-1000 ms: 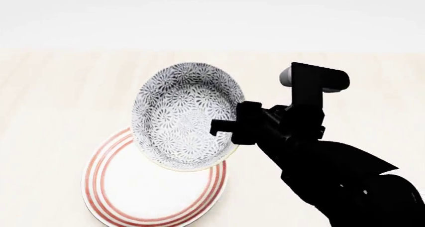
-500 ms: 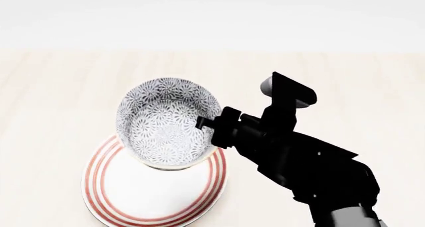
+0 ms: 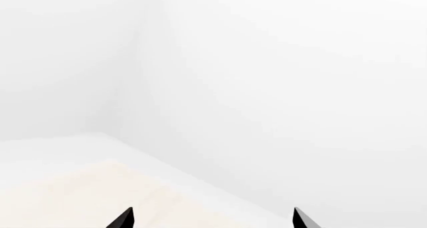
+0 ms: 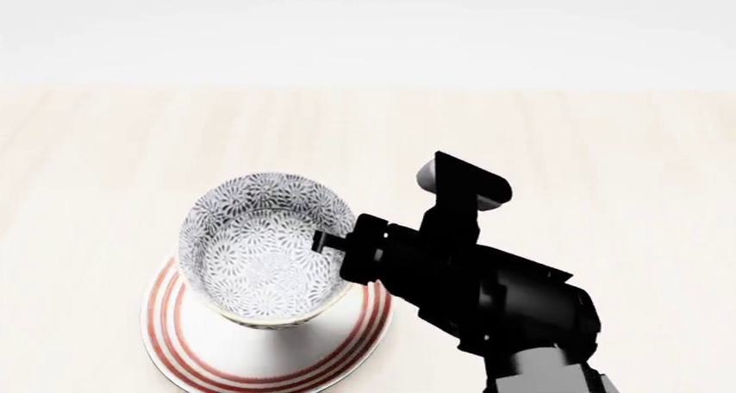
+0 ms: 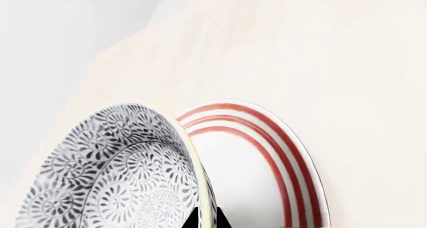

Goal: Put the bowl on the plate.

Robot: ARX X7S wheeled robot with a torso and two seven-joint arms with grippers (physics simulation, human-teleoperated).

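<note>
The right hand (image 4: 331, 242) pinched the bowl (image 4: 262, 246) by its rim, holding it slightly tilted over the plate (image 4: 190, 358) on the worktop (image 4: 598, 143), probably to set it down centred, while the left hand (image 3: 212, 220) hung spread and empty.

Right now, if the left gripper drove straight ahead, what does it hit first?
Probably the white wall. The left gripper points over the table's far edge, nothing between its open tips; depth is unclear.
</note>
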